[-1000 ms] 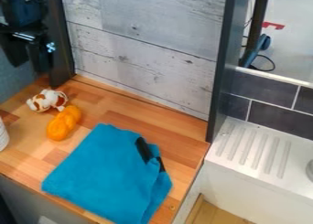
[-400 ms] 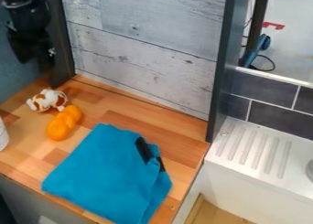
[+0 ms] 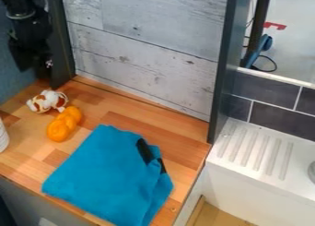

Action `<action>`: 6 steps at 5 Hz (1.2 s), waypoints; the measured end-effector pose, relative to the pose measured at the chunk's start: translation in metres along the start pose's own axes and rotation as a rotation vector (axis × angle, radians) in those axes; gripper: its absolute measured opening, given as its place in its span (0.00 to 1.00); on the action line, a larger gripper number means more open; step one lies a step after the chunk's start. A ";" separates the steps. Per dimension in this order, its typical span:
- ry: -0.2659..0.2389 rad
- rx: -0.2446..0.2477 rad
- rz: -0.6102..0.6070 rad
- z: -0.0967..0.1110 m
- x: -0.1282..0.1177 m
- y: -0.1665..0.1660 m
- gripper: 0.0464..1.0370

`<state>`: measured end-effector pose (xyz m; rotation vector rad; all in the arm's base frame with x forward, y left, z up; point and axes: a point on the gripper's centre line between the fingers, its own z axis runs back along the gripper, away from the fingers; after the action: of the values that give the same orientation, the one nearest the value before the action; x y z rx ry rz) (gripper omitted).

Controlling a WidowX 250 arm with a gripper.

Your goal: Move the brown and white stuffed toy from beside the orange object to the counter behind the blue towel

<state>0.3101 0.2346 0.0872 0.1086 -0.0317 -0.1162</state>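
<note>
The black gripper [image 3: 34, 67] hangs at the upper left, above the back left corner of the wooden counter [image 3: 178, 146], its fingers apart with nothing seen between them. Nearest to it on the counter lies a small white and brown plush toy [image 3: 43, 102]. Touching or nearly touching that toy on its front right side is an orange, lumpy, elongated object [image 3: 64, 124]. A blue cloth [image 3: 111, 174] with black patches on its right side lies spread and partly folded at the front of the counter.
A grey plank wall [image 3: 148, 59] stands behind the counter, with dark upright posts [image 3: 220, 82] at both ends. A white ribbed drainboard [image 3: 255, 151] adjoins at the right. Part of a white container [image 3: 3, 136] shows at the left edge.
The gripper has shifted slightly down, and its wrist has turned and now looks more upright. The plush toy, orange object and cloth have not moved.
</note>
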 end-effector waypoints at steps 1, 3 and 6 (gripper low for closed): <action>-0.027 0.022 -0.025 -0.003 0.003 0.003 0.96; -0.092 -0.021 -0.120 -0.026 0.007 0.005 0.96; 0.107 -0.121 -0.133 -0.075 -0.012 -0.002 0.93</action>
<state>0.3012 0.2418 0.0124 -0.0040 0.0895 -0.2449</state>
